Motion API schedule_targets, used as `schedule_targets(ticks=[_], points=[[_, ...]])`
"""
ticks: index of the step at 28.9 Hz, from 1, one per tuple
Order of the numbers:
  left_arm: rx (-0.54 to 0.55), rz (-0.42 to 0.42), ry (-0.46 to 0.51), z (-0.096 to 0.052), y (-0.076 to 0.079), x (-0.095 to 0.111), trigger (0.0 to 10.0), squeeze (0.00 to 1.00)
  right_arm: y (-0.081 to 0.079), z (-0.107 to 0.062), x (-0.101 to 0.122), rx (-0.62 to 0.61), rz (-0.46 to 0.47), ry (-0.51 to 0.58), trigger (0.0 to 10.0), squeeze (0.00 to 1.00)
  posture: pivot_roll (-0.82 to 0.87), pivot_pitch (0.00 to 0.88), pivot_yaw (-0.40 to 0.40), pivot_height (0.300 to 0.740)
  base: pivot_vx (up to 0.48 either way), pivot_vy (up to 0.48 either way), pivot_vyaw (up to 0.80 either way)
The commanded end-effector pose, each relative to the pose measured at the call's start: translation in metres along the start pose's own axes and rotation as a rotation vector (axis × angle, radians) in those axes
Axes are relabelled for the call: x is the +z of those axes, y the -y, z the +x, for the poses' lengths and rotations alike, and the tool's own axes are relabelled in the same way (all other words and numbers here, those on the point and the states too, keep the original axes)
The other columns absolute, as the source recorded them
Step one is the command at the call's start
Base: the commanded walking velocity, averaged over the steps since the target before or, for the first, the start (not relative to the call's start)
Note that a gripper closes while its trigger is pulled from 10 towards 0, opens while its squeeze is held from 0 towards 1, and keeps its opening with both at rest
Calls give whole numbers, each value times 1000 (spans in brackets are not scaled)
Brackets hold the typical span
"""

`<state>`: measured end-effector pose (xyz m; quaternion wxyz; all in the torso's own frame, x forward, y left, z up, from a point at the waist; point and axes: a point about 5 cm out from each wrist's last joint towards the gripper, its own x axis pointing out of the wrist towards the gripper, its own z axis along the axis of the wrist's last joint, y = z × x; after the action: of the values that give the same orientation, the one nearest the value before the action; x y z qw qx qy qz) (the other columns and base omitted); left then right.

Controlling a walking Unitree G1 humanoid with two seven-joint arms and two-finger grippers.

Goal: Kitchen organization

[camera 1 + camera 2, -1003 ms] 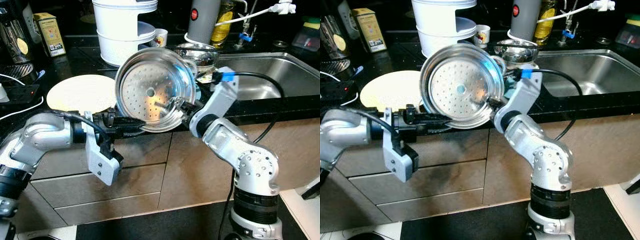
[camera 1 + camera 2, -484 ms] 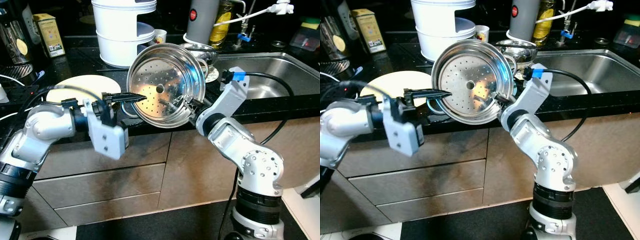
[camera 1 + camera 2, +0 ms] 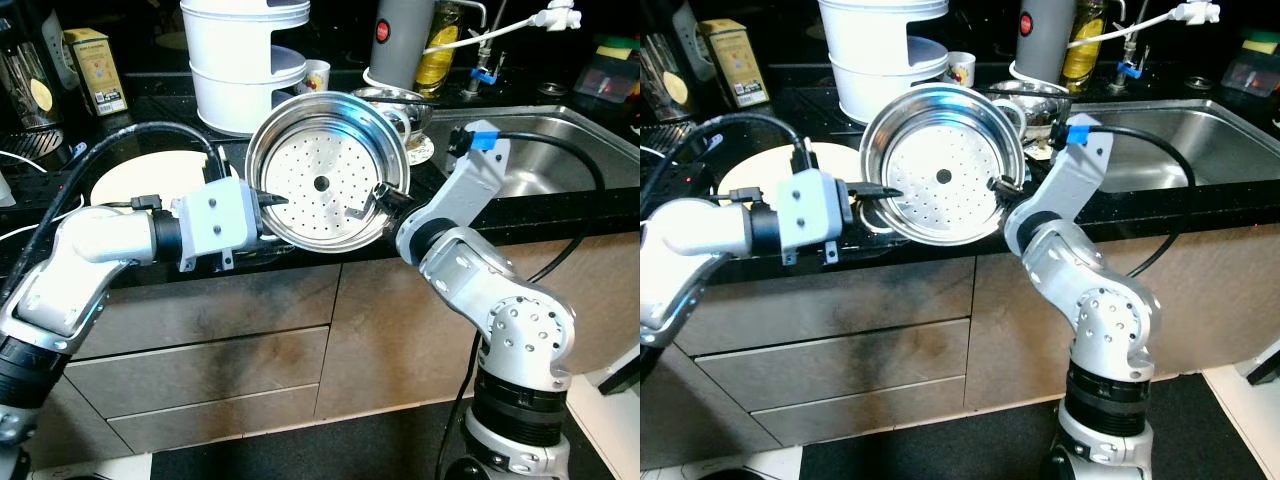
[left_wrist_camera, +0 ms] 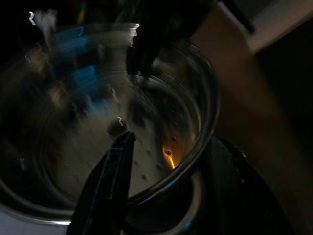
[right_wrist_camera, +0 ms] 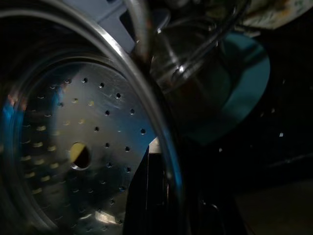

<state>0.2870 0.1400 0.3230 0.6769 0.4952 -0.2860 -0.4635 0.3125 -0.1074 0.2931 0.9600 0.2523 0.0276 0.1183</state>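
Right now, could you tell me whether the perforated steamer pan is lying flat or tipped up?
Tipped up: the steamer pan faces the camera, its perforated bottom in full view, gripped at its rim by the right tool.
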Motion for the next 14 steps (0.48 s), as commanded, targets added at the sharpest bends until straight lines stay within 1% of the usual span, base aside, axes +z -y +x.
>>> schedule_targets(ticks=[1,3,6,7,8,10,13,14], points=[[40,223,162,2,-13,36,10000,0,6,4,-15,-11,0,-75,0,0,-12,158,-41,740,0,0,0],[58,334,162,2,-12,40,10000,0,5,3,-15,-13,0,-75,0,0,-15,160,-40,740,0,0,0],[100,415,191,0,-14,45,10000,0,5,3,-15,-12,0,-76,0,0,-16,161,-38,740,0,0,0],[102,492,207,-1,-14,48,10000,0,5,3,-15,-13,1,-76,0,0,-15,160,-39,740,0,0,0],[102,492,207,-1,-14,48,10000,0,5,3,-15,-13,1,-76,0,0,-15,160,-39,740,0,0,0],[61,568,219,-1,-11,48,10000,0,5,3,-15,-11,1,-79,0,0,-13,160,-38,740,0,0,0],[46,590,227,-1,-10,48,10000,0,5,3,-16,-9,1,-81,0,0,-13,159,-38,740,0,0,0],[51,601,244,-1,-10,50,10000,0,6,4,-17,-6,0,-86,0,0,-14,158,-37,740,0,0,0]])
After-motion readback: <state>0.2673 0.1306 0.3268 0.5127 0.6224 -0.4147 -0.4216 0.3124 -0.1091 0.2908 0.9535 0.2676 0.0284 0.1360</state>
